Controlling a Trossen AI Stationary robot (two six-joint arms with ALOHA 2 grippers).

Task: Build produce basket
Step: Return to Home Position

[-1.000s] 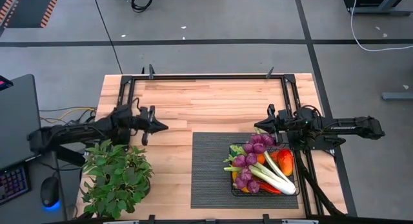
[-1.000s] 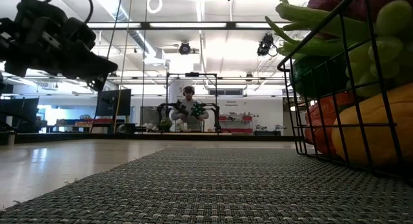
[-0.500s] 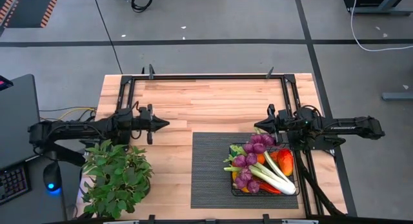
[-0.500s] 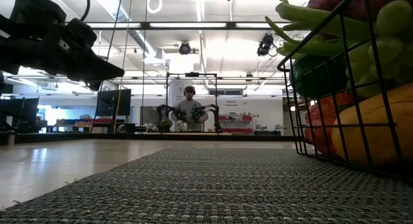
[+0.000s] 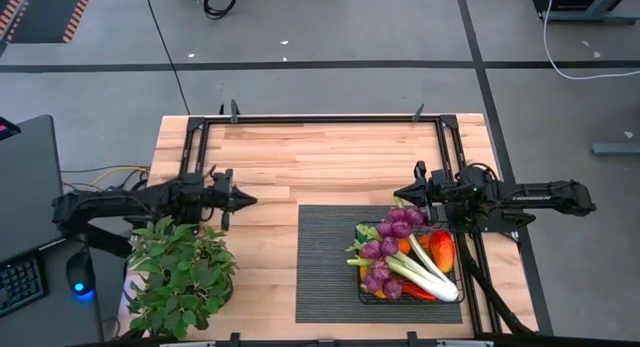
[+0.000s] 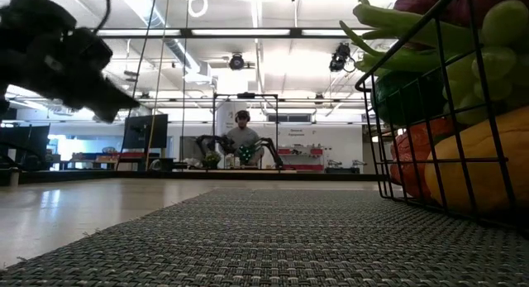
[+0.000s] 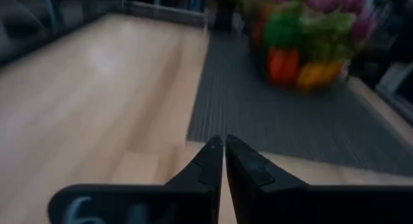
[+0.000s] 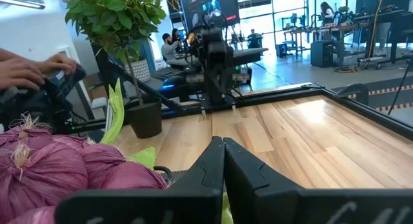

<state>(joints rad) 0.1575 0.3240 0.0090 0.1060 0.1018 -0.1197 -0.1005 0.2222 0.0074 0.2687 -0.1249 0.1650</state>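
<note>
Basket (image 5: 359, 292) stands on the right part of a dark ribbed mat (image 5: 325, 267), near the counter's (image 5: 320, 162) right edge and close to the black frame rail (image 5: 320, 118) that runs round the far half of the counter. It is heaped with produce (image 5: 405, 257): purple bulbs on top, a pale leek (image 5: 430, 275) lying across, and orange and red pieces below. In the low view the load bulges against the wire wall.

The counter is light wood. Grey floor with dark seams lies beyond it. The low view looks into a bright hall with ceiling lights, where a person (image 6: 242, 138) sits at another rig far back.

The left part of the mat is bare, and so is the wood from the mat to the far rail and between the two arms.

The left gripper (image 5: 245, 198) hangs above bare wood on the left side, well apart from the mat, pointing toward the basket, its fingers (image 7: 213, 159) pressed together. The right gripper (image 5: 400, 200) hovers just past the basket's far side, pointing left, its fingers (image 8: 213, 156) also closed tip to tip, holding nothing.

A potted plant (image 5: 180, 277) stands at the near left corner, its leaves just beside the left arm. A keyboard (image 5: 20, 287) and a mouse (image 5: 77, 287) lie on a side desk off the counter's left edge. A person's hand (image 8: 29, 69) shows in the right wrist view, beyond the purple bulbs.
</note>
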